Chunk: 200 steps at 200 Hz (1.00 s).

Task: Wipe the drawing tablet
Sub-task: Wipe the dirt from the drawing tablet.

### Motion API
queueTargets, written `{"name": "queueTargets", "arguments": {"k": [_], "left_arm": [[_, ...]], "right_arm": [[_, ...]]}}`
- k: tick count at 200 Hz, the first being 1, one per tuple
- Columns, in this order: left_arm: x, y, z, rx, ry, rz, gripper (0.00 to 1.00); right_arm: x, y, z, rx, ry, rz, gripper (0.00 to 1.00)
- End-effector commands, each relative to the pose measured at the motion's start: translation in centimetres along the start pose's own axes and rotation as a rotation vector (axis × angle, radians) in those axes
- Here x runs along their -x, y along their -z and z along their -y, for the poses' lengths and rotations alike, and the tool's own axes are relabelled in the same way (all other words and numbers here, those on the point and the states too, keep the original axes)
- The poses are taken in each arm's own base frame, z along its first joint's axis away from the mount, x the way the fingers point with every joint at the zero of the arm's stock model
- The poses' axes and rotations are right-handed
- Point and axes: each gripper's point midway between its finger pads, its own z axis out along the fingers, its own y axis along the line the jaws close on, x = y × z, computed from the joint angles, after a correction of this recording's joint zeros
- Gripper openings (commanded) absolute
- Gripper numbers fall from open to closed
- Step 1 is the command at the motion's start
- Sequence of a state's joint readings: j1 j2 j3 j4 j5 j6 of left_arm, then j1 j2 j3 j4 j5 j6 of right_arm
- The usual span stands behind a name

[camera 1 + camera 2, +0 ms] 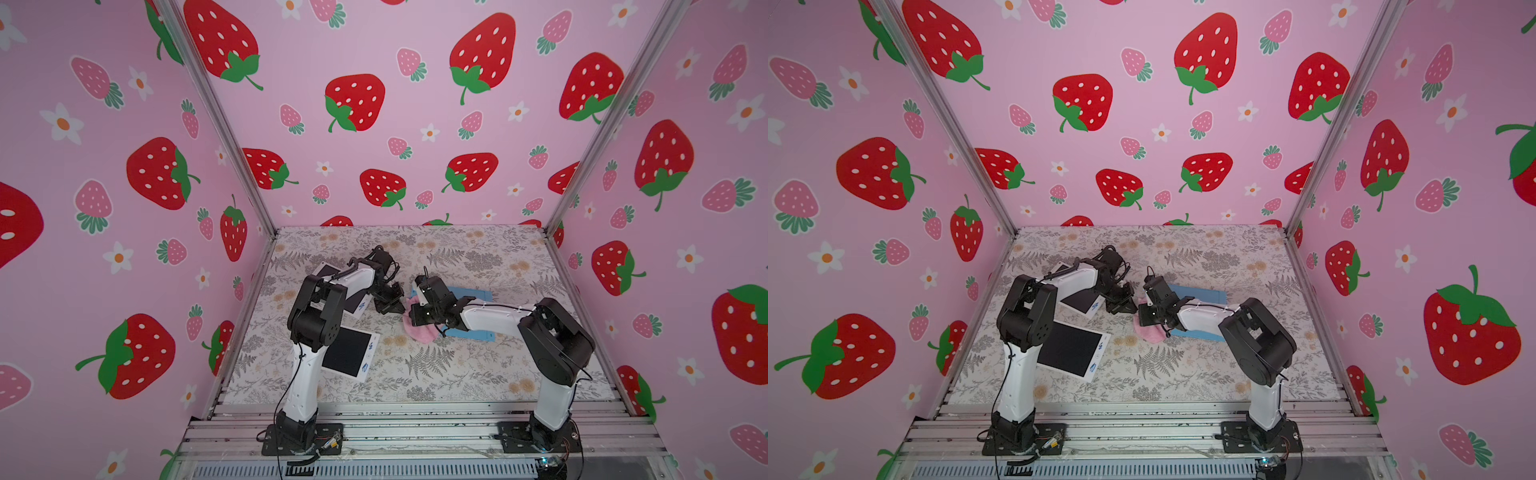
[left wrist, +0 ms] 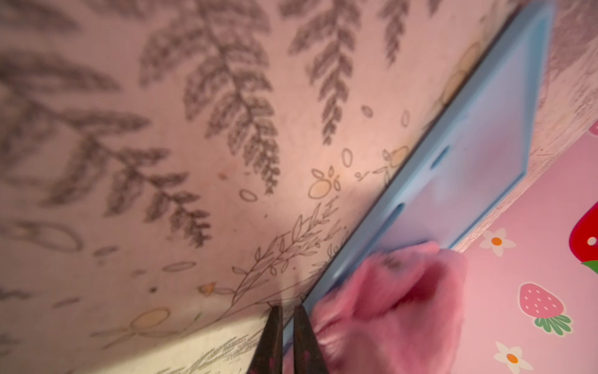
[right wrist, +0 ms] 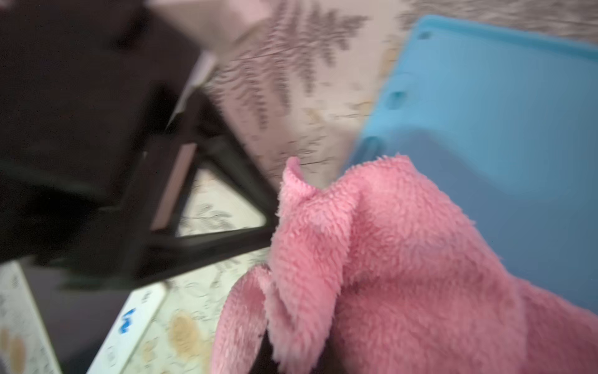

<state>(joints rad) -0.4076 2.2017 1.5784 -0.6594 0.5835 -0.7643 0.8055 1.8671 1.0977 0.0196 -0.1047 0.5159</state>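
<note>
Wiping in hand: right gripper grasps the pink cloth on the blue tablet; left gripper closed on the tablet's edge. Next, sweep across.

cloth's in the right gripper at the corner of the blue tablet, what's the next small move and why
Probably sweep the right gripper along the blue tablet, dragging the pink cloth over it. The cloth sits bunched at the tablet's near corner, partly on the table, so most of the blue surface looks unwiped.
</note>
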Motion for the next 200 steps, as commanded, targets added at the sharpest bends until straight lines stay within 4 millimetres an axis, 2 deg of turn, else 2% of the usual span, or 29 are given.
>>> {"name": "queueTargets", "arguments": {"k": [1,30,59,97,110,131,164,184,200], "left_arm": [[0.4,-3.2,-5.8,0.213,0.065,0.005,0.12],[0.5,-3.1,-5.7,0.211,0.065,0.010,0.12],[0.6,-2.7,-5.2,0.206,0.056,0.022,0.12],[0.9,-1.8,-3.9,0.186,0.039,0.042,0.14],[0.9,-1.3,-3.2,0.171,0.032,0.053,0.19],[0.9,0.0,-1.5,0.141,0.008,0.079,0.34],[0.4,2.1,0.8,0.102,-0.028,0.117,0.48],[-0.4,2.5,1.7,0.078,-0.045,0.110,0.51],[-1.5,2.4,2.6,0.063,-0.079,0.083,0.52]], "right_arm": [[-1.6,-0.2,-0.9,0.023,0.011,-0.052,0.00],[-1.5,1.5,3.9,-0.049,-0.089,-0.040,0.00],[-0.8,5.2,7.7,-0.125,-0.172,-0.001,0.00],[-1.8,9.7,12.5,-0.318,-0.307,0.002,0.00],[-2.2,11.4,14.4,-0.391,-0.381,0.009,0.00],[-2.8,14.8,17.8,-0.536,-0.517,0.044,0.00],[-5.8,20.6,23.0,-0.822,-0.747,0.012,0.00],[-8.4,22.3,25.2,-0.917,-0.872,-0.054,0.00],[-10.0,23.0,26.3,-0.936,-0.954,-0.092,0.00]]}}
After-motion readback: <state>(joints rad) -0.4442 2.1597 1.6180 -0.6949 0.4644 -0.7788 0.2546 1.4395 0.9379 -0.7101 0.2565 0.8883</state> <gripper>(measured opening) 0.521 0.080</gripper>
